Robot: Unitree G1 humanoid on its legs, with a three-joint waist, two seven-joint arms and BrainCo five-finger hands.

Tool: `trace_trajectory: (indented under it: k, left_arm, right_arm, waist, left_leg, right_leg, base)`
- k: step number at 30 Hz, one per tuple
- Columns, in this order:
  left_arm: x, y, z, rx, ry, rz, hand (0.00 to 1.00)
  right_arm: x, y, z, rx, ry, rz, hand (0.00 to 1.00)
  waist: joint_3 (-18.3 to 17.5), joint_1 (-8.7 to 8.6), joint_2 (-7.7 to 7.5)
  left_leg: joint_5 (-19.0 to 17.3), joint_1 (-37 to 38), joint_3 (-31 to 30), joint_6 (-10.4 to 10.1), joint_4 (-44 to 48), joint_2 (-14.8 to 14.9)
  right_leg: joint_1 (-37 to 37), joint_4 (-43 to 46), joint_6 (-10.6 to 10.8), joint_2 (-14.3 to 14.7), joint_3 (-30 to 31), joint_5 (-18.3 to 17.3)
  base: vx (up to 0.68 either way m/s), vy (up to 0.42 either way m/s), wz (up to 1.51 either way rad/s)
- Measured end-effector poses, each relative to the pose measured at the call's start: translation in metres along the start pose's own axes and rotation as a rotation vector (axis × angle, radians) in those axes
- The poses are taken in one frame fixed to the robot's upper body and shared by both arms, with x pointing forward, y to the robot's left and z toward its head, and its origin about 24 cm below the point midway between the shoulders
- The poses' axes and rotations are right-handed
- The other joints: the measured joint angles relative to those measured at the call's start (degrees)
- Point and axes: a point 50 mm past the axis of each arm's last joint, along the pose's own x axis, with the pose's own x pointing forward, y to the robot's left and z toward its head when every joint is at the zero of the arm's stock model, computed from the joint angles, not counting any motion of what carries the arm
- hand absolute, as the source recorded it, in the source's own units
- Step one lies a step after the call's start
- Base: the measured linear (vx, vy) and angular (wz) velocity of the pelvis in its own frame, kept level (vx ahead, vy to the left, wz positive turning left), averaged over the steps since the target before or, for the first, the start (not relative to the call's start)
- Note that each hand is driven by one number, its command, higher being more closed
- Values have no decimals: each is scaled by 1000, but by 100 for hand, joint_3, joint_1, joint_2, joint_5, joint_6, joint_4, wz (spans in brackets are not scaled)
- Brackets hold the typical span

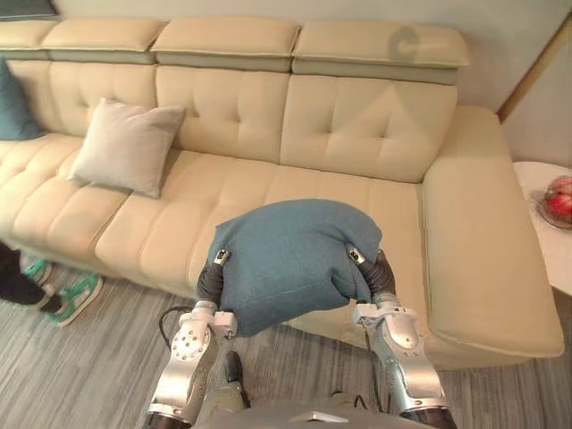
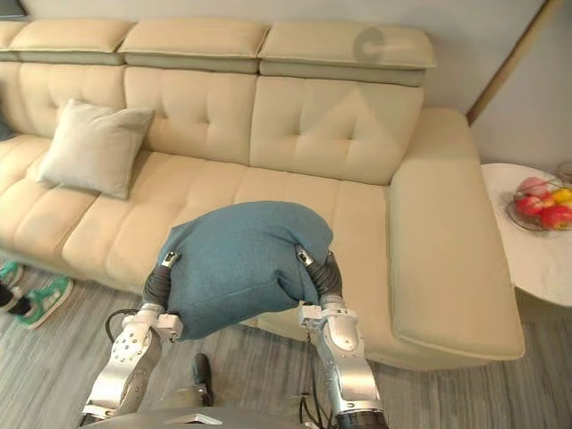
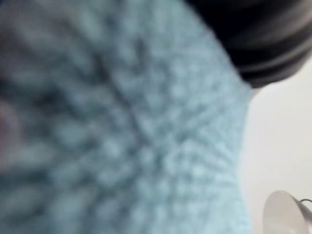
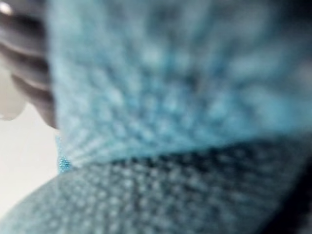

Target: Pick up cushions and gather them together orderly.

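carry step: blue cushion [image 1: 290, 259] pressed between left hand [image 1: 211, 279] and right hand [image 1: 380, 275], held up over the front edge of the sofa [image 1: 357, 125]; each hand's grip is buried in fabric and cannot be told. long axis runs hand to hand, parallel to the seat front, broad face upward. next move, as judged: carry it leftward and set it beside the grey cushion [image 1: 125, 146], leaning on the backrest

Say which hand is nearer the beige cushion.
Left. The left hand is at the edge of the held blue cushion facing the beige cushion; the right hand at the opposite edge.
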Motion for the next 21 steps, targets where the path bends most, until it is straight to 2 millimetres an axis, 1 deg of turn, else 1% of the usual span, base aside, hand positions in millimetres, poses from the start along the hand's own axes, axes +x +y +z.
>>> trace_trajectory:
  k: [1,2,3,4,6,7,8,9,10,11,12,13,14,18,19,21]
  left_arm:
    - [-2,3,-1,9,7,6,100]
    - [-3,3,-3,7,12,8,100]
    - [-3,4,-3,9,12,10,100]
    - [-3,4,-2,9,9,11,100]
    - [-3,8,1,9,-3,22,100]
    - [-2,13,5,9,-22,40,100]
    - [-2,17,9,7,-35,58,100]
    - [-3,20,10,8,-40,73,100]
    - [-3,23,10,9,-43,83,100]
    - [-4,23,9,4,-37,88,100]
    - [-6,21,6,-13,-28,91,100]
    - [-7,19,5,-21,-24,89,100]
    - [-7,16,3,-33,-20,84,100]
    - [-8,14,2,-33,-18,79,100]
    - [-9,14,1,-33,-14,80,100]
    - [-9,14,1,-33,-12,81,100]
  right_arm:
    - [-1,3,-1,8,3,2,100]
    - [-1,5,-1,10,3,9,100]
    - [-1,6,-2,11,5,13,100]
    - [-1,6,-1,7,5,19,100]
    - [2,9,1,7,-5,34,100]
    - [5,15,4,0,-16,61,100]
    - [8,20,5,-6,-21,81,100]
    - [12,24,5,-10,-19,97,100]
    - [16,27,4,-12,-14,109,100]
    - [16,27,1,-16,-2,110,100]
    - [15,24,-1,-28,5,109,100]
    - [14,21,-2,-35,12,106,100]
    - [12,18,-4,-48,21,109,100]
    - [11,15,-6,-55,30,113,100]
    - [11,14,-10,-56,45,113,100]
    - [10,13,-15,-59,69,116,100]
  waist:
    - [-4,9,-53]
    - [-4,4,-44]
    - [-4,35,-51]
    - [-7,59,-67]
    - [-14,82,-73]
    - [-20,83,-62]
    - [-23,104,-56]
    - [-29,122,-52]
    - [-50,112,-52]
    - [-71,89,-86]
    - [-67,14,-41]
    - [-67,-45,-19]
    - [-70,-55,-1]
    - [-79,52,14]
    - [-88,76,26]
    - [-103,93,44]
  left_leg:
    - [-209,-1,148,96,239,-55]
    - [-384,-1,248,152,425,-91]
    - [-644,-5,452,201,642,-139]
    - [-818,-42,718,266,806,-158]
    - [-1021,-119,1052,255,963,-112]
    - [-1133,-181,1386,276,1016,-4]
    - [-1205,-199,1569,327,963,70]
    - [-1221,-190,1670,357,891,125]
    - [-1210,-149,1901,401,810,206]
    - [-1175,-32,2117,454,747,210]
    - [-1162,90,2201,426,760,207]
    - [-1142,164,2203,431,784,195]
    - [-1139,240,2130,427,794,208]
    - [-1003,345,2017,308,588,209]
    - [-933,410,1991,271,460,190]
    - [-874,452,1960,209,330,171]
  right_leg:
    - [-1,-3,109,-110,109,107]
    - [-8,-4,152,-182,190,207]
    - [-69,-21,199,-282,361,280]
    - [-186,-94,215,-374,581,327]
    - [-438,-144,226,-403,823,436]
    - [-717,-228,226,-364,955,725]
    - [-930,-374,176,-285,871,1074]
    - [-1059,-547,76,-220,634,1393]
    - [-1132,-645,-119,-171,-156,1539]
    - [-1122,-685,-171,-175,-833,1553]
    - [-999,-816,-217,-183,-975,1641]
    - [-915,-836,-202,-182,-953,1646]
    - [-826,-844,-192,-154,-968,1641]
    - [-744,-836,-75,-86,-1030,1550]
    - [-742,-822,-86,-78,-1079,1475]
    - [-746,-789,-98,-67,-1118,1444]
  base:
    - [121,220,-58]
    - [117,256,-81]
    - [74,295,-98]
    - [29,238,-98]
    - [-27,177,-116]
    - [-71,166,-180]
    - [-95,161,-197]
    - [-85,129,-184]
    - [-52,89,-157]
    - [9,71,-123]
    - [37,66,-64]
    - [55,62,-26]
    - [37,17,1]
    - [-33,-28,6]
    - [-66,-43,12]
    - [-52,-29,8]
